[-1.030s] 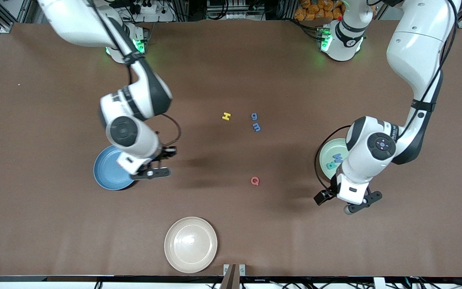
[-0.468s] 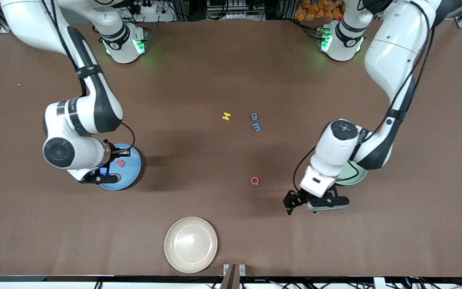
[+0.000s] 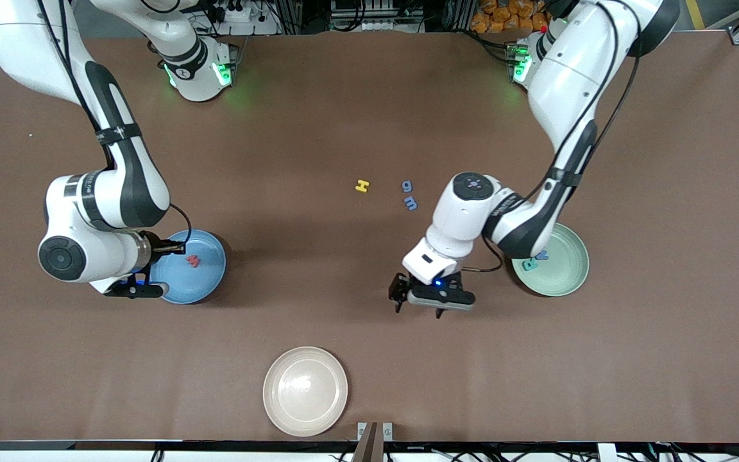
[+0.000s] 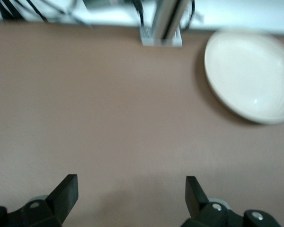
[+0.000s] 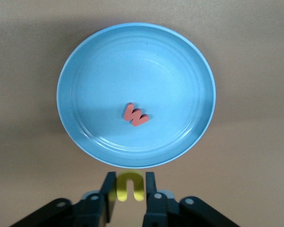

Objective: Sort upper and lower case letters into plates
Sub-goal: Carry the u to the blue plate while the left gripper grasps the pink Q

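Note:
My right gripper (image 3: 135,290) is shut on the yellow u (image 5: 130,187), over the table just off the blue plate's rim (image 3: 212,282) at the right arm's end. The red w (image 3: 193,261) lies in that plate (image 5: 85,56), and also shows in the right wrist view (image 5: 135,115). My left gripper (image 3: 433,301) is open and empty (image 4: 131,189) over the mid-table. The red Q is hidden. The mint plate (image 3: 565,279) holds the teal R (image 3: 528,264) and blue M (image 3: 541,255). The yellow H (image 3: 362,186), blue g (image 3: 407,186) and blue m (image 3: 411,203) lie mid-table.
A cream-white plate (image 3: 305,391) sits near the table's edge closest to the front camera; it shows in the left wrist view (image 4: 251,75) too. A metal post (image 4: 163,21) stands at that edge.
My left gripper swept from beside the mint plate toward mid-table, now covering where the red Q lay. My right gripper crossed the blue plate toward the right arm's end, uncovering the red w.

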You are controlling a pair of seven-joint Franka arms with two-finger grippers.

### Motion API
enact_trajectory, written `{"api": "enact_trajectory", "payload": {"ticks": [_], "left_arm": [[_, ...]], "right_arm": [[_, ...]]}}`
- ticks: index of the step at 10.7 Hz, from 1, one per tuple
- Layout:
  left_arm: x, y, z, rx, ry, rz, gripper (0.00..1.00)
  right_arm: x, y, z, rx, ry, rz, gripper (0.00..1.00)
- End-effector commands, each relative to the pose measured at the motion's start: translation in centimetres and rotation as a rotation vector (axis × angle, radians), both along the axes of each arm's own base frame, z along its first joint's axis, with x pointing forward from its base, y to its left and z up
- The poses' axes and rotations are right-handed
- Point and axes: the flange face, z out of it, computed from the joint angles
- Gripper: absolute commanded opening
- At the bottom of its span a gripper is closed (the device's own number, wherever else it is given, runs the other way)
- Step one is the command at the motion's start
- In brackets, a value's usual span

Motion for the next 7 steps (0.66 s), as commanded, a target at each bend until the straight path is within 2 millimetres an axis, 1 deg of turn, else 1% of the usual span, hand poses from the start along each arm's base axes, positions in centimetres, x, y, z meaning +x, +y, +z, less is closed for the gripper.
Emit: {"api": "enact_trajectory", "payload": {"ticks": [1,2,3,4,5,6,7], "left_arm": [[-1.0,0.3,-7.0,0.105,0.013,-0.016,1.0],[-1.5,0.1,-8.9,0.128,0.02,-0.026,1.0],[-1.7,0.1,-9.6,0.138,0.024,-0.033,1.0],[-1.9,0.1,-9.7,0.144,0.024,-0.038,1.0],[-1.7,0.3,-9.8,0.144,0.024,-0.032,1.0],[-1.7,0.3,-10.4,0.145,0.031,-0.028,1.0],[-1.8,0.0,-10.2,0.119,0.039,0.016,1.0]], "right_arm": [[0.2,-0.5,2.5,0.028,-0.036,-0.003,1.0],[0.3,-1.2,4.2,0.029,-0.061,-0.014,1.0],[0.3,-1.4,6.2,0.03,-0.091,-0.016,1.0],[0.3,-1.9,8.3,0.031,-0.125,-0.027,1.0],[0.1,-1.6,10.1,0.034,-0.148,-0.019,1.0],[-0.2,-1.3,12.0,0.037,-0.177,-0.013,1.0],[-0.5,-1.0,14.7,0.04,-0.22,-0.008,1.0]]}}
